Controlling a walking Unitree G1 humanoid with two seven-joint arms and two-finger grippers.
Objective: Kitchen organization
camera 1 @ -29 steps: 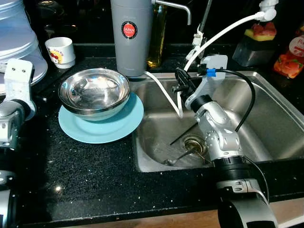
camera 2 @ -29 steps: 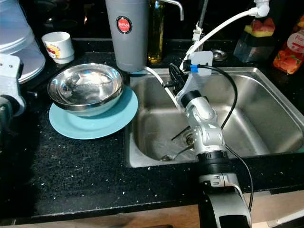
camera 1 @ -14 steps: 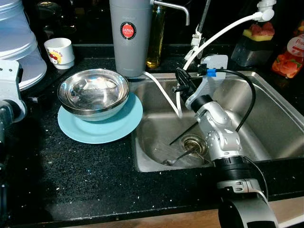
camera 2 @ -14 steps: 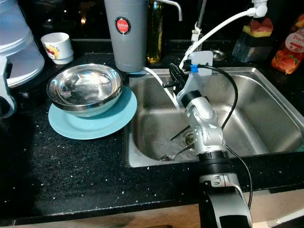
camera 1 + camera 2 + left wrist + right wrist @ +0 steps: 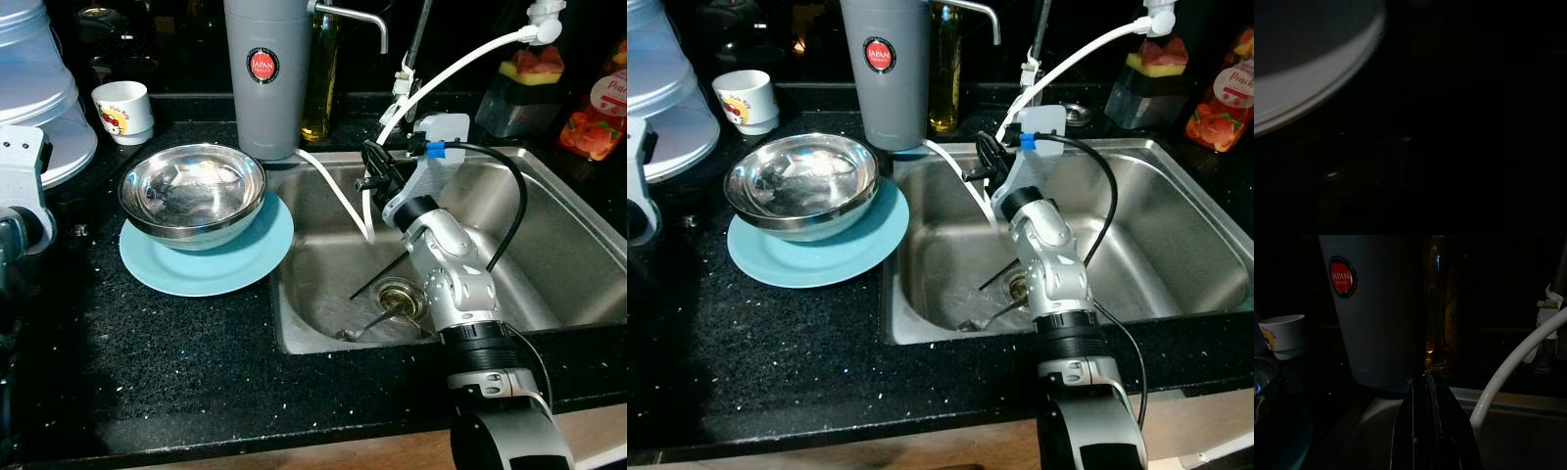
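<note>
Sink (image 5: pixel 578 264) sits below the right claw (image 5: pixel 372 166), which hangs over its back-left corner, fingers pressed together, empty. Grey canister (image 5: pixel 266 73) is just ahead-left of it; steel bowl (image 5: pixel 193 189) on blue plate (image 5: pixel 211 262) lies to its left. Spoon (image 5: pixel 377 321) and a dark stick (image 5: pixel 380 276) lie below the claw and nearer me, by the drain, long axes running diagonally. Right arm looks nearer. Left claw (image 5: pixel 22 196) is well apart; can't tell its state.

White hose (image 5: pixel 460 64) arching over the basin, amber oil bottle (image 5: pixel 321 73), red snack packet (image 5: pixel 596 116)
</note>
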